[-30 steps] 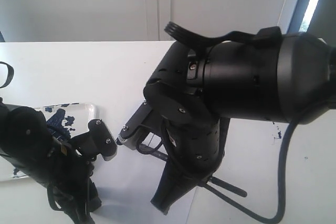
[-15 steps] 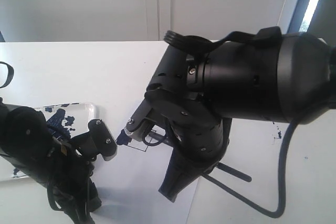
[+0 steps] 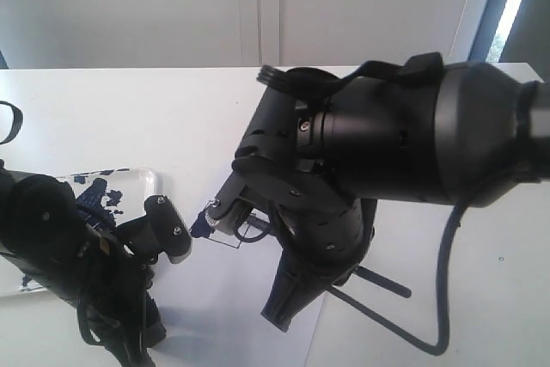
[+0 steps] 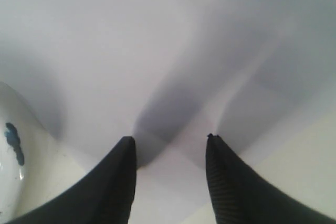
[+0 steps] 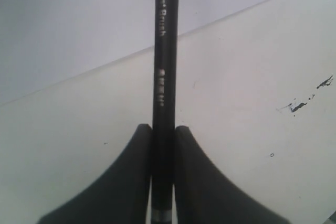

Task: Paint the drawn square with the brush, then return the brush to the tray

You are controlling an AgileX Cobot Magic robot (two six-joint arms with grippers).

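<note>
Table (image 3: 129,118): white, with paper (image 3: 215,307) on it.
Right hand (image 5: 163,129): pinched tight on the brush (image 5: 166,51) handle, tip low by the paper.
Square (image 3: 225,244): mostly hidden under your arm; one edge shows.
Left hand (image 4: 169,142): open, empty, near the tray (image 3: 151,180).
Risk: with the outline hidden, your strokes may stray outside it; hard pressure may drag the paper.
</note>
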